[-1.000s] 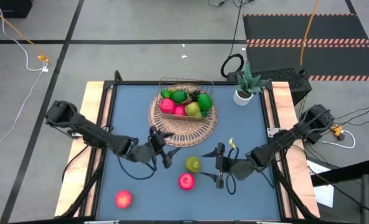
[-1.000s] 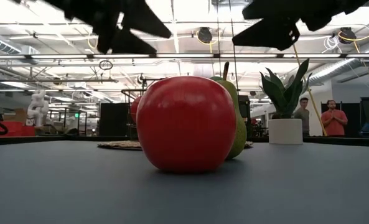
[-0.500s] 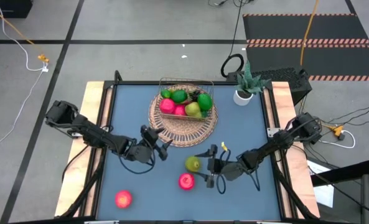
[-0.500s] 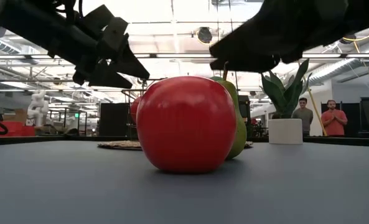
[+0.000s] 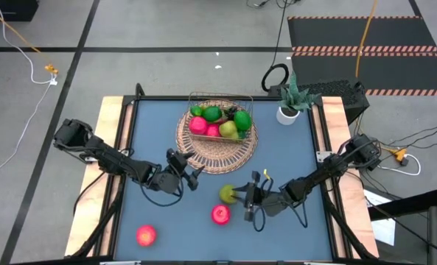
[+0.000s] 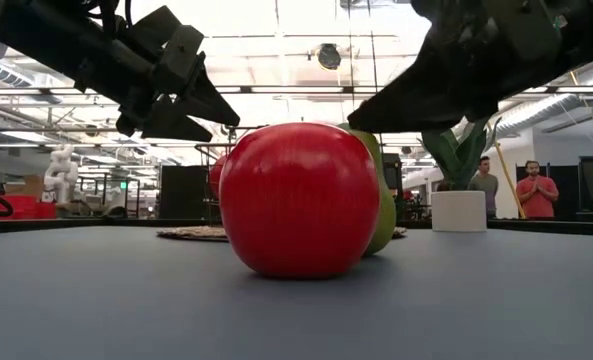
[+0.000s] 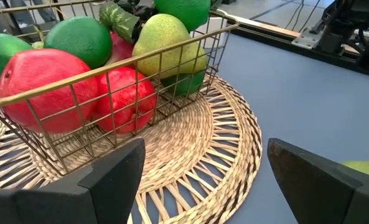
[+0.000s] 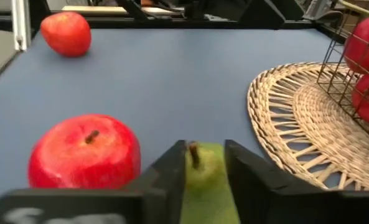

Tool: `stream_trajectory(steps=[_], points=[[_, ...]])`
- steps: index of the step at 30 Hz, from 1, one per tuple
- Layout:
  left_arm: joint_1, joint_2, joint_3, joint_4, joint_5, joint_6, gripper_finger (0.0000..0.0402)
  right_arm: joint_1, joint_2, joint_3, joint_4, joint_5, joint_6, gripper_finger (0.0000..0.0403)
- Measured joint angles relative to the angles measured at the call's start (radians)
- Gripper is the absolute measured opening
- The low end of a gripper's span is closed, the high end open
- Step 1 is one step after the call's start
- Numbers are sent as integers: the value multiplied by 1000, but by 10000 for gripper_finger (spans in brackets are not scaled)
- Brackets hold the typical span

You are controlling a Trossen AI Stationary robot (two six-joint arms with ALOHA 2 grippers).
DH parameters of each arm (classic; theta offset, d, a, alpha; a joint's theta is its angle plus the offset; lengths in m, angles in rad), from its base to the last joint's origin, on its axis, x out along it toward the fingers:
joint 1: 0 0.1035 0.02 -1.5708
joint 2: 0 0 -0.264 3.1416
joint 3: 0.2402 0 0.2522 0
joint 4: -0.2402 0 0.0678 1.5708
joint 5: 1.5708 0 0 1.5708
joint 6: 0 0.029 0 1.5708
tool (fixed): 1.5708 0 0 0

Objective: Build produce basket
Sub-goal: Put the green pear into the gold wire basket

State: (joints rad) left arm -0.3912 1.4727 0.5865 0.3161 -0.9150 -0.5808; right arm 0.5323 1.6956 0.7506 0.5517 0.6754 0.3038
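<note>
The basket (image 5: 196, 143), a tan woven round with a wire well, sits at the table's far middle and holds several red and green fruits (image 7: 109, 68). A green pear (image 5: 226, 193) stands on the blue table nearer the front, with my right gripper (image 5: 242, 196) shut on it from the right. A red apple (image 5: 220, 214) rests just in front of the pear, and another red apple (image 5: 146, 235) lies at the near left. My left gripper (image 5: 192, 174) hovers open beside the basket's near-left rim (image 7: 190, 143), with nothing between its fingers. My right gripper pinches the pear's narrow upper part (image 8: 203, 177), just below the stem (image 8: 195, 154), between its two fingers (image 8: 172, 171). The fingers come from the table's right, slanting down. The pear stands upright, its base on the table.
A small white pot with a green plant (image 5: 288, 112) stands at the far right corner. Wooden rails edge the table's left and right sides. Bare blue table lies at the near right and left of the basket. Two people (image 6: 536, 190) stand far behind the table.
My right gripper has gone toward the table's left and down to the pear, and has shut on its upper part. The pear has stayed in place. My left gripper has dropped lower and shifted a little toward the basket, staying open.
</note>
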Motion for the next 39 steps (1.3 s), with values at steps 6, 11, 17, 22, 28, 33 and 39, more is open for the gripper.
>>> stream_trajectory(steps=[6,11,17,22,28,33,39], points=[[0,0,0,0,0,6,337,0,0,0,-2,0,-23,13],[0,0,0,-5,0,6,337,0,0,0,10,1,-40,13],[0,0,0,-5,0,5,337,0,-21,-1,60,4,-134,5],[16,0,0,-5,1,10,337,0,-116,-1,62,36,-243,5],[38,0,0,-5,1,0,337,-30,-272,-1,139,57,-430,4],[49,0,0,-4,9,0,337,-121,-345,-1,135,56,-495,6],[58,0,0,-4,26,-5,337,-296,-364,-1,75,55,-673,7]])
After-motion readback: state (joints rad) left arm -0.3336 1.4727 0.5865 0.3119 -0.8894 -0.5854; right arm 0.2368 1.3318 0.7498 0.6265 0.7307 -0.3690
